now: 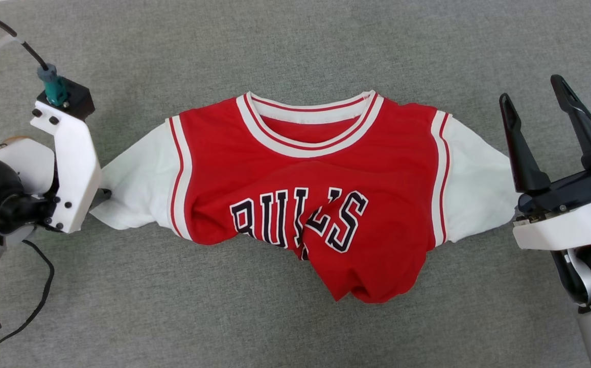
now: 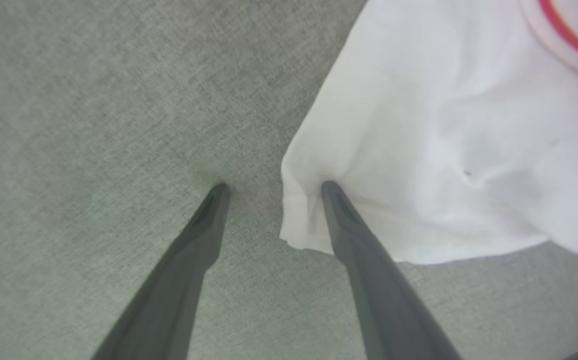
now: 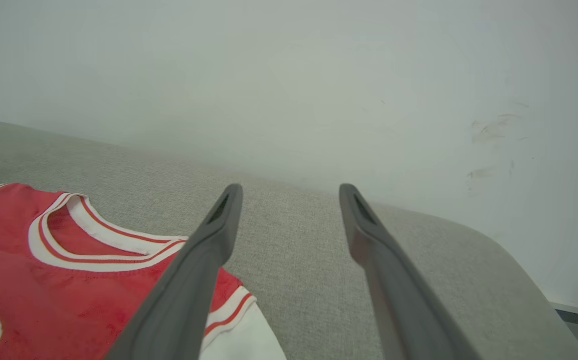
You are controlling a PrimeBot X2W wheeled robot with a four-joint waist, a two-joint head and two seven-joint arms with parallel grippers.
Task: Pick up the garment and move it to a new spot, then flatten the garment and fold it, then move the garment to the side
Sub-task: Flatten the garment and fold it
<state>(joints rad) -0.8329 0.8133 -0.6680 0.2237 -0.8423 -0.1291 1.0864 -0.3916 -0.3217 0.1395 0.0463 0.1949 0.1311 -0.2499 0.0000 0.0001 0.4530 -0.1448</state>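
The garment (image 1: 326,168), a red jersey with white sleeves and black lettering, lies front up on the grey surface. Its sleeves spread left and right and its lower part is bunched. My left arm's white wrist housing (image 1: 73,168) stands over the end of the left sleeve. In the left wrist view my left gripper (image 2: 275,186) is open and points down. One fingertip (image 2: 329,189) presses into the white sleeve (image 2: 443,125) near its edge, the other rests on bare fabric surface. My right gripper (image 1: 531,89) is open and empty beside the right sleeve, raised off the surface. In the right wrist view the right gripper (image 3: 289,187) has the garment's collar (image 3: 99,240) to its left.
The grey fabric surface (image 1: 295,51) extends all around the garment. A black cable (image 1: 40,286) loops at the lower left by my left arm. In the right wrist view a white wall (image 3: 318,75) rises behind the surface's rounded far edge (image 3: 518,260).
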